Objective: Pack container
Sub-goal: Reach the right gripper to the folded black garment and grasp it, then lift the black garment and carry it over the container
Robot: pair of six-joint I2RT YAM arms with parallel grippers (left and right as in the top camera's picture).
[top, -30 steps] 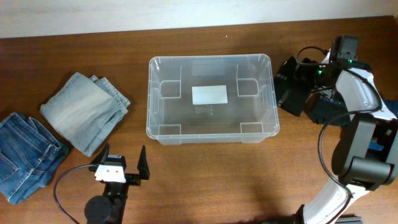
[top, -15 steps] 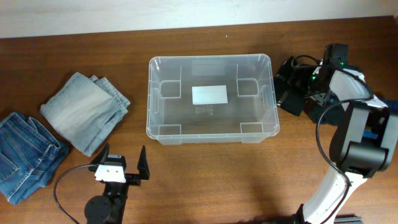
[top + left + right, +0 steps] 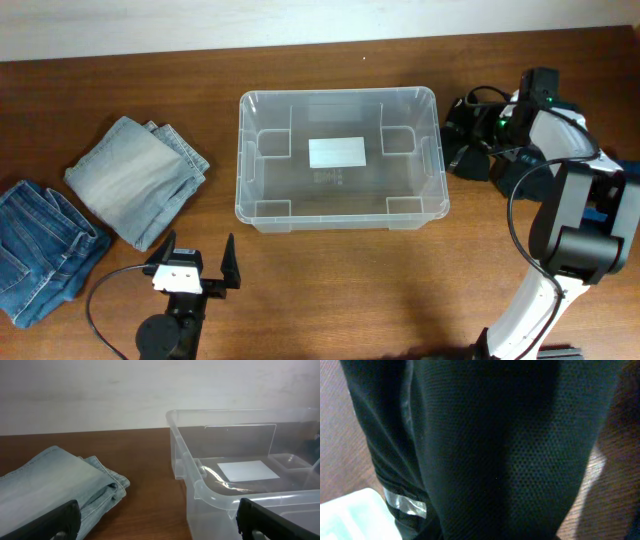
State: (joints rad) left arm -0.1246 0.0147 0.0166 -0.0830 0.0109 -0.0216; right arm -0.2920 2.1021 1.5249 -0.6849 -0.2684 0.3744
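Note:
The clear container stands mid-table with only a white label on its bottom; its near rim shows in the left wrist view. To its right lies a black garment. My right gripper is down on it, and the cloth is bunched under it. Black mesh fabric fills the right wrist view and hides the fingers. My left gripper stands open near the front edge, left of the container, holding nothing.
Folded light-blue jeans lie left of the container, also in the left wrist view. Darker blue jeans sit at the far left edge. More dark clothing lies under the right arm.
The right arm came down onto the black garment, then its jaws closed and the cloth bunched together. The left arm has not moved.

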